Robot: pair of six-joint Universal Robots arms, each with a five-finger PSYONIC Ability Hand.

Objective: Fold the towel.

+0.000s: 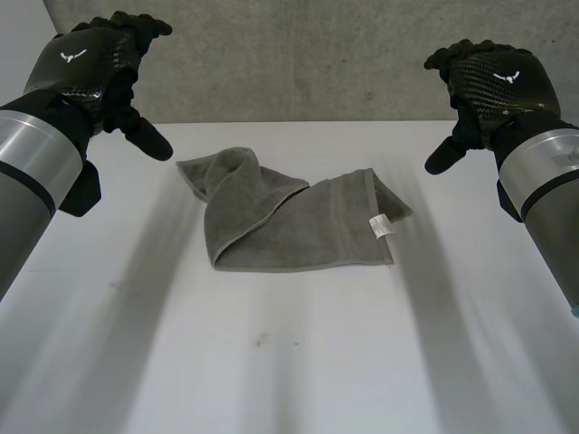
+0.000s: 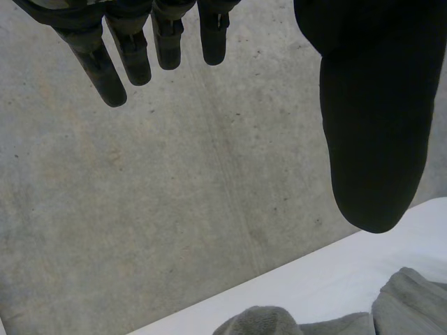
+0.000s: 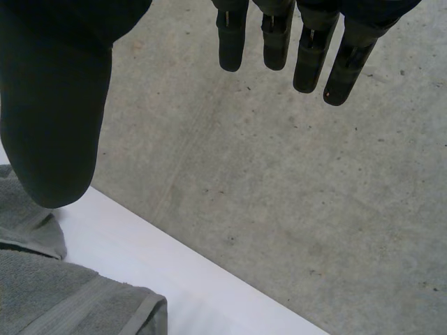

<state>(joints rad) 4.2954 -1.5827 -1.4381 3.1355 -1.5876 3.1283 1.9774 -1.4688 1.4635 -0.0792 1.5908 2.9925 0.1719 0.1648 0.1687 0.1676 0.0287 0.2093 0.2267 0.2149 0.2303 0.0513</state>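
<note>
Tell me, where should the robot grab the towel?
Probably by the towel's two ends. The right hand could come down from the right onto the flat corner by the white label, and the left hand onto the far corner sticking out near it. The middle is bunched, so harder to pinch cleanly.

Soft, even light from above leaves the white table (image 1: 298,362) bright and matte, and the concrete wall (image 1: 317,54) on the far side an evenly lit mid-grey. The grey towel (image 1: 298,226) shows gentle shading in its folds, with a thin, soft-edged shadow along its near edge. In the head view, the glossy backs of the left hand (image 1: 90,63) and the right hand (image 1: 493,81) catch pale highlights. In the wrist views their palm sides are almost flat black against the lit wall.
</note>
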